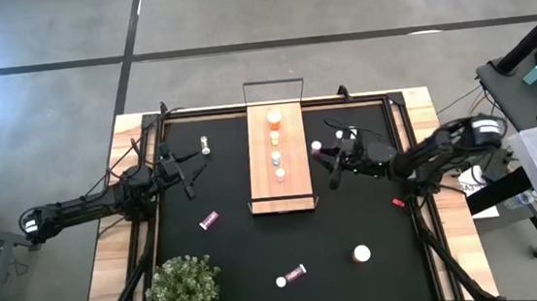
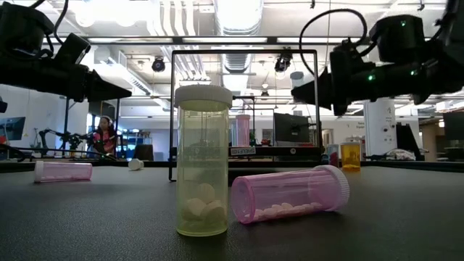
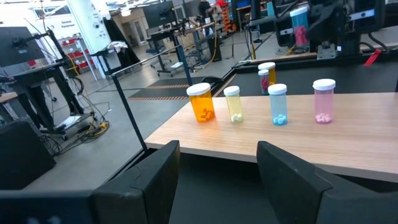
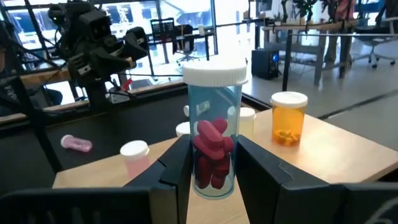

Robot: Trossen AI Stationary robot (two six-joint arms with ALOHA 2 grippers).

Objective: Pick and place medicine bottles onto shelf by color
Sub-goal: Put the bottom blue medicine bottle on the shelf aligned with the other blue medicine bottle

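Observation:
The shelf (image 1: 282, 190) lies mid-table with an orange (image 3: 202, 102), a yellowish (image 3: 233, 104), a blue (image 3: 278, 104) and a pink (image 3: 323, 101) medicine bottle standing in a row on it. My right gripper (image 4: 214, 186), just right of the shelf (image 1: 323, 153), is shut on a clear bluish bottle of red-pink pills with a white cap (image 4: 214, 134). My left gripper (image 3: 217, 168) stands open and empty left of the shelf (image 1: 190, 169), facing the row. My right gripper pinches the bottle's lower body (image 4: 214, 171) between its two fingers (image 4: 171, 174), one on each side. The fingers come level from the table's right side. The bottle stands upright in the hold, cap up, higher than the shelf's bottles in the left wrist view (image 3: 298, 28).
Loose bottles on the black mat: a pink one lying (image 1: 208, 220), a pale one (image 1: 207, 144), a yellowish one standing (image 2: 203, 159) beside a pink one lying (image 2: 290, 194), one at the near right (image 1: 361, 253). A potted plant (image 1: 183, 292) fills the near left corner.

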